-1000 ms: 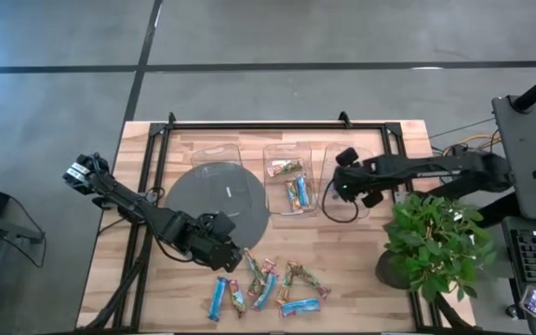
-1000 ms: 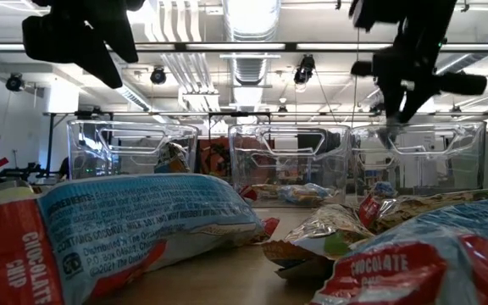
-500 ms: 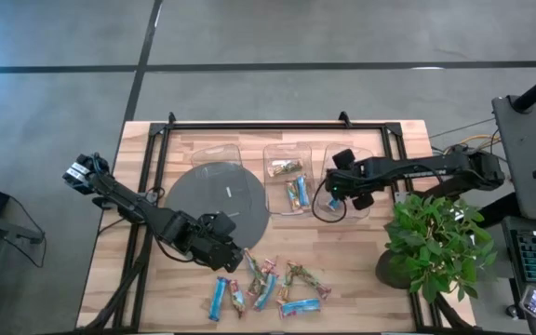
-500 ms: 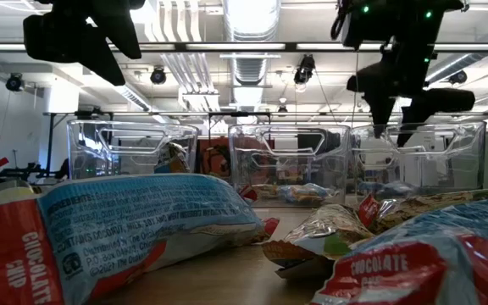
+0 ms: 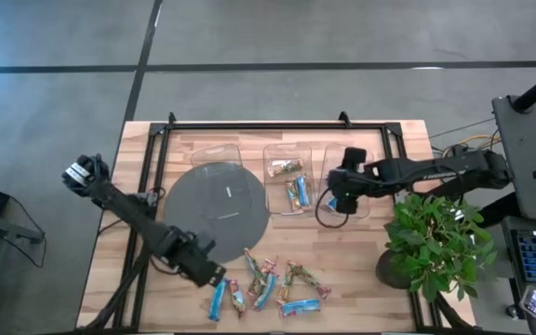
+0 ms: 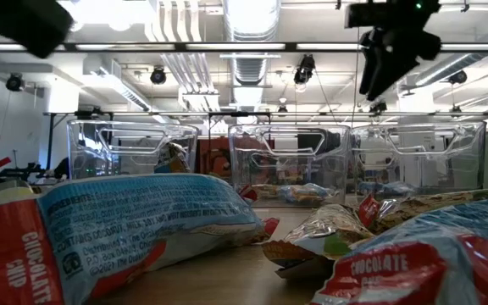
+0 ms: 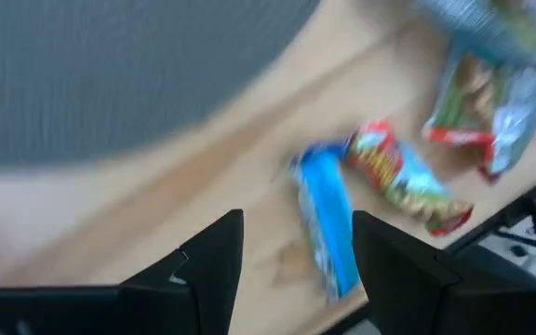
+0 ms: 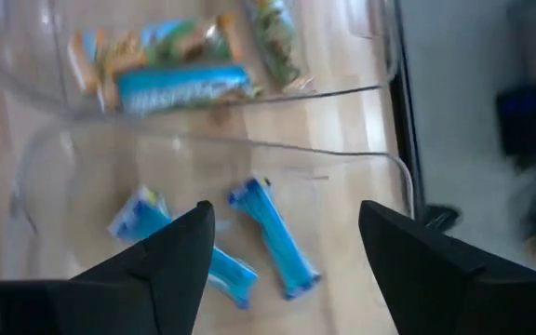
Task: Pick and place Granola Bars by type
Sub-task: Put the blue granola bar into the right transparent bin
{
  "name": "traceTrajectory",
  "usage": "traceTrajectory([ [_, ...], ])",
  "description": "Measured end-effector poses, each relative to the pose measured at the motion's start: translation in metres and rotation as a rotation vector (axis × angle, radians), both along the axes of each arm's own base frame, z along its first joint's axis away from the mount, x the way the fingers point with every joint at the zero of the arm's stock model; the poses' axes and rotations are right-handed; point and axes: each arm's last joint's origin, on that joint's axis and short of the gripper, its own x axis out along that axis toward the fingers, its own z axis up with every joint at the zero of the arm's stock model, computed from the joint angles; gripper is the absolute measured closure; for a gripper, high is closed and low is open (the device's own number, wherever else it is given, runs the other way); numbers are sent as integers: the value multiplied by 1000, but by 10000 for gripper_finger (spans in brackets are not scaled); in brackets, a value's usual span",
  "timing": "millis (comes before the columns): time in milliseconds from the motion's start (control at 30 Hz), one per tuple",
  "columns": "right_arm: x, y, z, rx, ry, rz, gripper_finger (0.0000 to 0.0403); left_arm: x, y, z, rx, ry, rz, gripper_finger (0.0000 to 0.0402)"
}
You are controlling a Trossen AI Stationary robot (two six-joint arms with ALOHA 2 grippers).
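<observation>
Left hand spread above a glossy blue bar.

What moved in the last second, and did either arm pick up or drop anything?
The left gripper swung from beside the grey disc toward the table's front edge, ending at the loose bars, open over a blue bar. The right gripper shifted slightly over the right bin, open and empty. It released a blue bar into the bin; nothing visibly grasped. The other bars in the bins and the loose pile stayed put.
</observation>
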Motion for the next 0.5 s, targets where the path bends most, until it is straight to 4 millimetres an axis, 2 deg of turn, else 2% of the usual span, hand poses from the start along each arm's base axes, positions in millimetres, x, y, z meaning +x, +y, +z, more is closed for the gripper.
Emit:
traceTrajectory([
  [233, 4, 0, 14, 61, -122, -108, 146, -14, -30, -3, -93, -31, 55, 218],
  [333, 6, 1, 13, 64, -142, -109, 149, -10, -40, -9, -117, -47, 52, 218],
  [500, 7, 1, 7, 65, -145, -109, 147, 3, -54, -32, -122, -47, 61, 218],
])
